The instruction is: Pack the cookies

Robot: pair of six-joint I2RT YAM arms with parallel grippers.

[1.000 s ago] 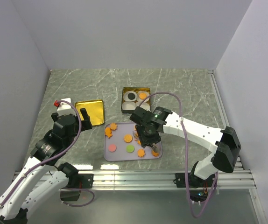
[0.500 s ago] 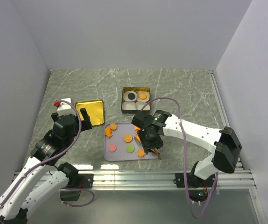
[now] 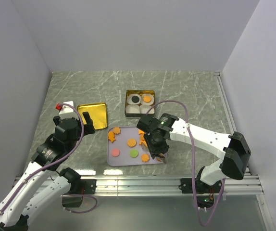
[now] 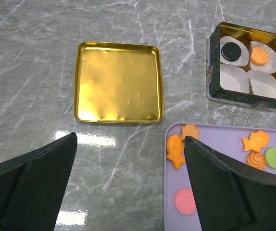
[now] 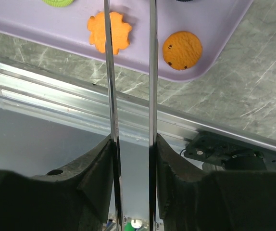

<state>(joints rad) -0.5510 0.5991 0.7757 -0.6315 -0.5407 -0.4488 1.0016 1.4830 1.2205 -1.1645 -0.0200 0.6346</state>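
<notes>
Cookies point(image 3: 131, 143) lie loose on the lavender tray point(image 3: 113, 161), near side; right gripper point(image 3: 158, 154) hangs over its near-right corner, blades narrowly parted, closed on a cookie; left gripper point(image 4: 128, 144) spread wide, idle by the gold lid point(image 4: 119, 82); tin point(image 4: 214, 57) farther back, two paper cups point(image 4: 234, 79) filled; nothing blocks the route.

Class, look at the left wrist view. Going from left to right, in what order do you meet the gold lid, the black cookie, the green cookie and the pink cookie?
gold lid → pink cookie → black cookie → green cookie
</notes>
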